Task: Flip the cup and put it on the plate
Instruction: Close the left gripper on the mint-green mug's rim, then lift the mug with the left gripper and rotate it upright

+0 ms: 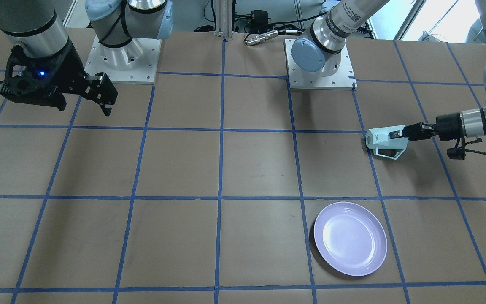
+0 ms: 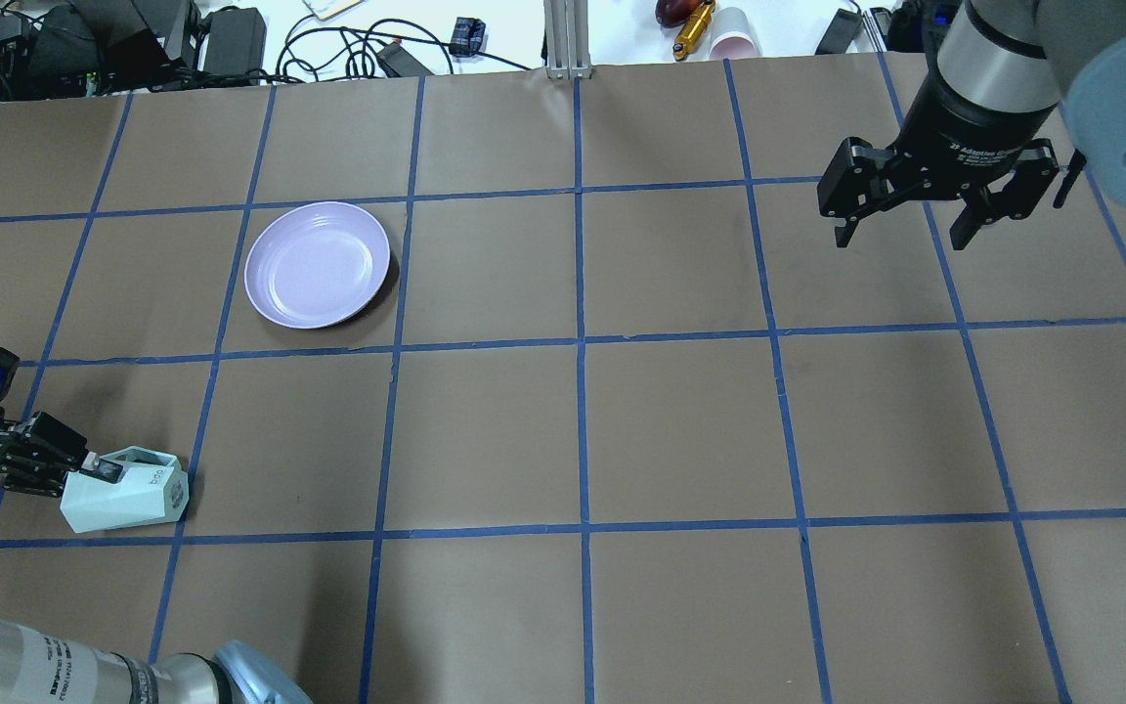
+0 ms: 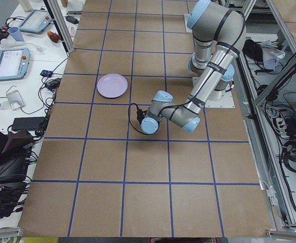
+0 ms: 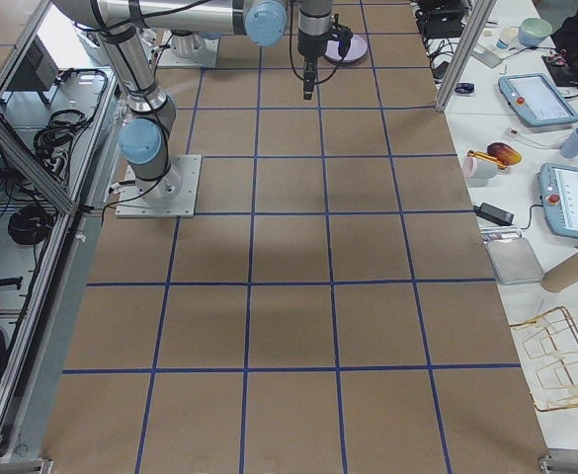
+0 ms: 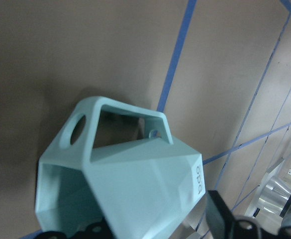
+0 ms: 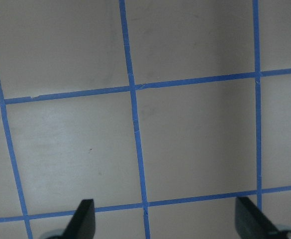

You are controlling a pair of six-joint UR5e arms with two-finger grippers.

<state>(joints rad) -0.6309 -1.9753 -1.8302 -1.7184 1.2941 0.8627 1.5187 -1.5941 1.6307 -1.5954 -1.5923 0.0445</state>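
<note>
The mint-green faceted cup is tipped on its side at table height in the near left square, its lettered base towards the table's middle. My left gripper is closing on the wall at its mouth. In the front-facing view the cup has its handle turned to the camera, with the left gripper on it. The left wrist view shows the cup close up, with a finger outside it. The lavender plate lies one square further out, apart from the cup. My right gripper is open and empty, high at the far right.
Blue tape lines divide the brown table into squares. The arm bases stand at the robot's edge. Cables and small items lie beyond the far edge. The right wrist view shows only bare table between the open fingers.
</note>
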